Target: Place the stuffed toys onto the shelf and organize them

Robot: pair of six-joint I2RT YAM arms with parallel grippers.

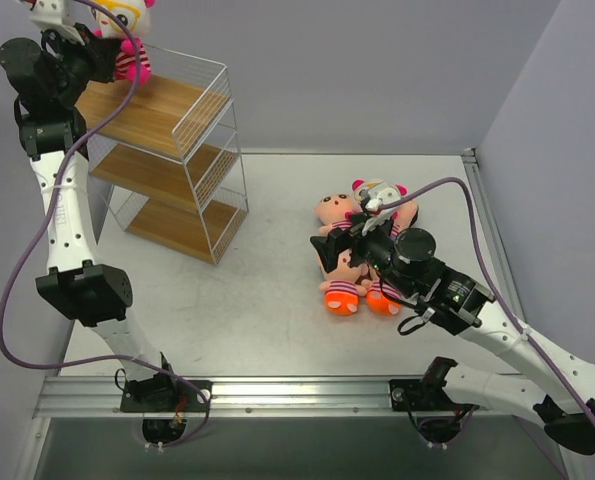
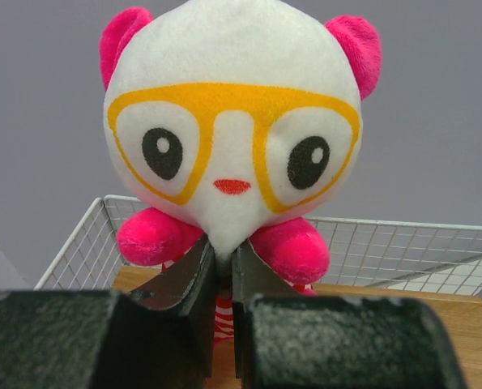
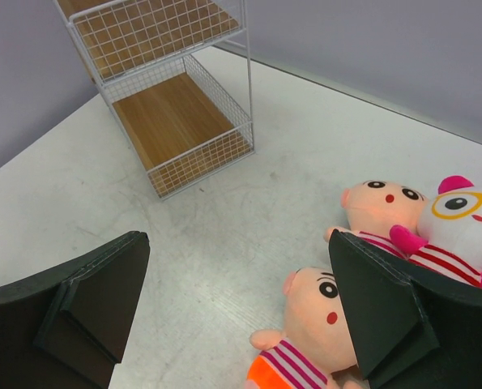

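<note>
My left gripper (image 2: pixel 223 263) is shut on the chin of a white-headed stuffed toy (image 2: pixel 232 138) with yellow glasses and pink ears, and holds it upright over the shelf's top board (image 2: pixel 459 324). The top view shows that gripper (image 1: pixel 109 58) and toy (image 1: pixel 125 22) at the back left corner of the three-tier wire shelf (image 1: pixel 182 150). My right gripper (image 3: pixel 236 316) is open and empty, and hovers (image 1: pixel 345 245) over a pile of toys: peach dolls (image 1: pixel 332 208) (image 1: pixel 343 292) and a second white-headed one (image 1: pixel 379 190). The right wrist view shows two peach dolls (image 3: pixel 382 203) (image 3: pixel 322 304) and the white one (image 3: pixel 467 215).
The shelf's lower two boards (image 3: pixel 172 117) hold nothing that I can see. The table's metal rail (image 1: pixel 277 392) runs along the near edge and a raised edge (image 1: pixel 492 230) along the right side. Grey walls stand behind and to the right.
</note>
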